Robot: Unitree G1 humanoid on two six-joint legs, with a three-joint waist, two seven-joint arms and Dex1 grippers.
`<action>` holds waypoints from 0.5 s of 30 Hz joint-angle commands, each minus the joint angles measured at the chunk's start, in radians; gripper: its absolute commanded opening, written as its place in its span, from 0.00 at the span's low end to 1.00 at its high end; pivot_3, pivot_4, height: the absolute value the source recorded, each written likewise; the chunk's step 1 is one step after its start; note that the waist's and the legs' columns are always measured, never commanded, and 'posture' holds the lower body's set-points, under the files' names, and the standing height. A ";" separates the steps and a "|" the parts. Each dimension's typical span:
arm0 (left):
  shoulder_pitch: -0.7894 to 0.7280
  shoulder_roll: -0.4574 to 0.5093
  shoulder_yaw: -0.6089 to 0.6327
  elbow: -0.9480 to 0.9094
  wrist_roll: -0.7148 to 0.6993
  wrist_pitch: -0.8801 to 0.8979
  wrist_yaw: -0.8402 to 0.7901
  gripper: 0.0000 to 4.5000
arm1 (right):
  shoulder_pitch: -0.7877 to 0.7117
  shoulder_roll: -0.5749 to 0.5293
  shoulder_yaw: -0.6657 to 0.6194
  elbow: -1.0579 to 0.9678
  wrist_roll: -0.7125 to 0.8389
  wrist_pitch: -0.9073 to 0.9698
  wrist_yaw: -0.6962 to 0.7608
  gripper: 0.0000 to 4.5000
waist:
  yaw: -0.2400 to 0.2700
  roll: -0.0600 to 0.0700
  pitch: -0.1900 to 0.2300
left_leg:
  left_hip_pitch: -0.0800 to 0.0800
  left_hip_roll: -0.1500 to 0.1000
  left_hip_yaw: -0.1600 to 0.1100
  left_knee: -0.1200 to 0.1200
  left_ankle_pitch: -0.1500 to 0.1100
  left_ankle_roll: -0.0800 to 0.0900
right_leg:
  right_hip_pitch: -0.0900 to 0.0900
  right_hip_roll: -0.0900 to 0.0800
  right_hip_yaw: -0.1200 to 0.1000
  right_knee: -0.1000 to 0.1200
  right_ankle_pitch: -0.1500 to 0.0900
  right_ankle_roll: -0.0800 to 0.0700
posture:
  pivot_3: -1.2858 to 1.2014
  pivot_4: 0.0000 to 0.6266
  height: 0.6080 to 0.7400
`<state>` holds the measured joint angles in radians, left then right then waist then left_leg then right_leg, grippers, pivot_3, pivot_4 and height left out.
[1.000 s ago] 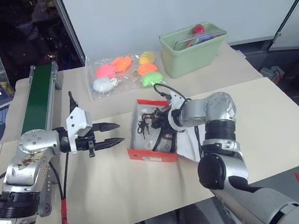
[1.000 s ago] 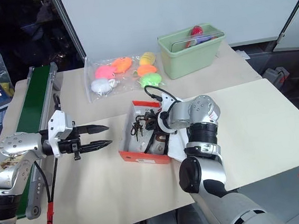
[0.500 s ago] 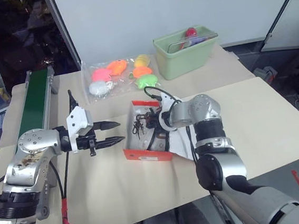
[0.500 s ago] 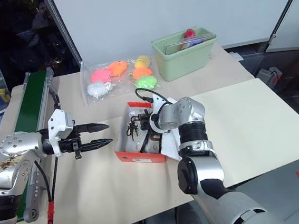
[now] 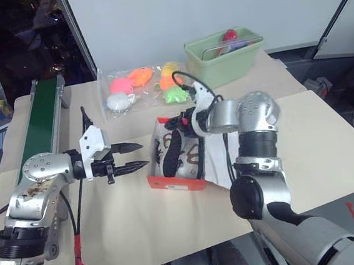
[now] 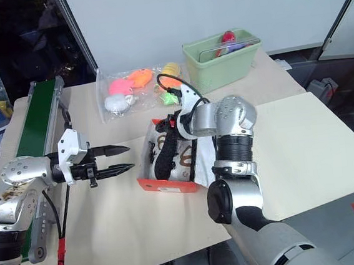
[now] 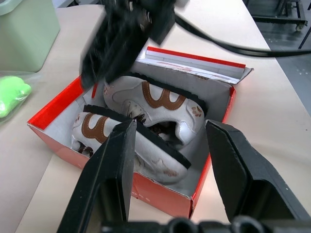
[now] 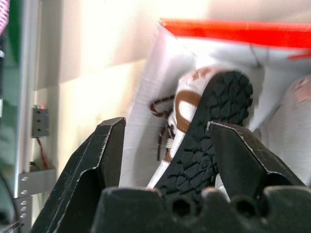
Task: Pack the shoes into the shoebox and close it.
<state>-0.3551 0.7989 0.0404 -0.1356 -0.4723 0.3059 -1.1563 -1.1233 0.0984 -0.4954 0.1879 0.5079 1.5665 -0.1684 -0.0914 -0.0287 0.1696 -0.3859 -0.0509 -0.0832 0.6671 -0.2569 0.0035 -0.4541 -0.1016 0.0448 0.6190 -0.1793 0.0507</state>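
Shoebox (image 5: 177, 181) lies open on surface (image 5: 328, 143); both shoes (image 7: 146, 121) inside, on their sides; right gripper (image 5: 171, 125) above shoebox, jaws wide, empty; left gripper (image 5: 135, 158) just beside shoebox, jaws apart, empty.

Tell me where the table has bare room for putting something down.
Bare patches: the near table in front of the shoebox, and the table on the robot's right. Crowded: the far side, with the toy bag and green tub.
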 commanded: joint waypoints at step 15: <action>0.132 -0.016 0.029 -0.108 -0.008 -0.004 0.042 0.53 | 0.821 -0.458 0.122 -1.040 0.315 -0.110 0.469 0.00 | 0.029 0.000 0.000 | 0.003 -0.001 0.006 0.002 -0.001 0.002 | 0.001 -0.004 0.000 0.000 -0.001 0.001 | 0.52 0.24 1.00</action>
<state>-0.2250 0.7829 0.0563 -0.2023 -0.4730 0.3064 -1.1206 -0.3383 -0.3551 -0.3537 -0.7765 0.7673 1.4449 0.2709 -0.0621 -0.0289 0.1696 -0.3820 -0.0516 -0.0769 0.6690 -0.2577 0.0050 -0.4513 -0.1051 0.0433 0.6171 -0.1799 0.0514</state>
